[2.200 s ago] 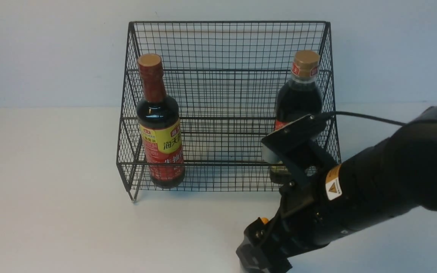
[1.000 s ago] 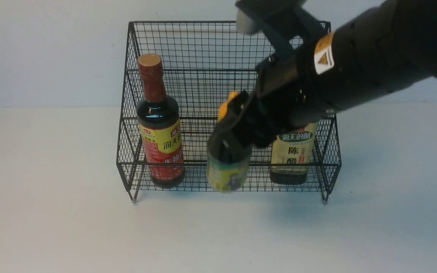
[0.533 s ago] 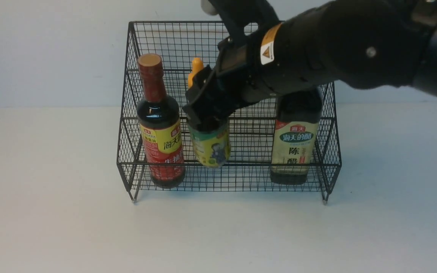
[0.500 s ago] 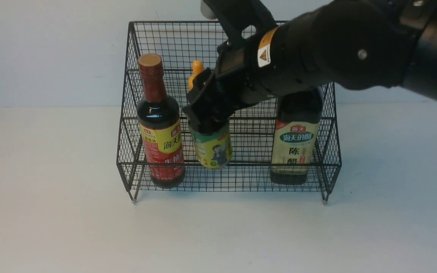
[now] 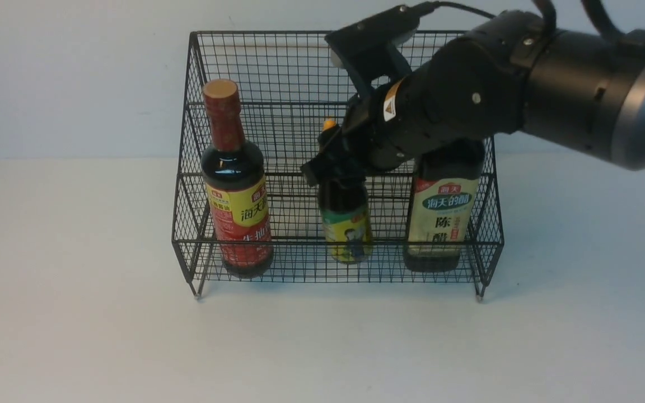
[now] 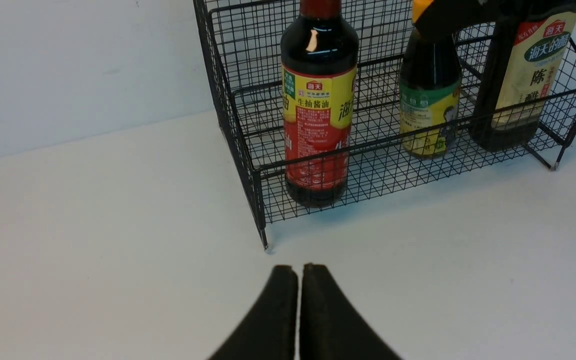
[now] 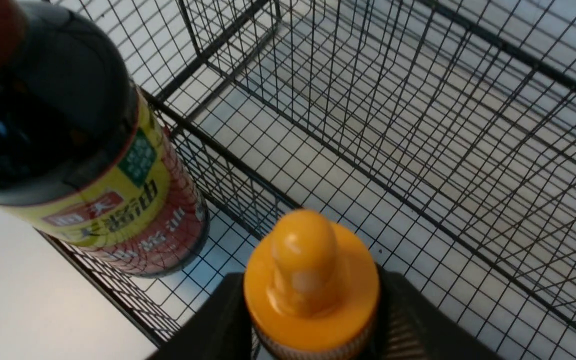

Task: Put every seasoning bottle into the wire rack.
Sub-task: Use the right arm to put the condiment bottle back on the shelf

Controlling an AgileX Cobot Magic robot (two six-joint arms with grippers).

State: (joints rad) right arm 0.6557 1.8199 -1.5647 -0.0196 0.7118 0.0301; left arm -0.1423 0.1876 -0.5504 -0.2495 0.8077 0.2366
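We find the right claw [image 5: 335, 163] clamped on the neck of the small bottle [image 5: 346, 224], just under its orange cap [image 7: 312, 280]. That bottle is upright in the lower tier of the wire rack [image 5: 272, 32], between the round bottle [image 5: 237, 196] and the square bottle [image 5: 443, 215]. Whether its base touches the mesh we cannot tell. The left claw [image 6: 298, 285] is pressed together, empty, above the table [image 5: 76, 280].

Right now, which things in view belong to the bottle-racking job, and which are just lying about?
Job: wire rack; red-yellow-label bottle; cream-label bottle; orange-capped small bottle, gripped near its top by the right claw.
Not the job: white table; wall; left claw, shut and empty.
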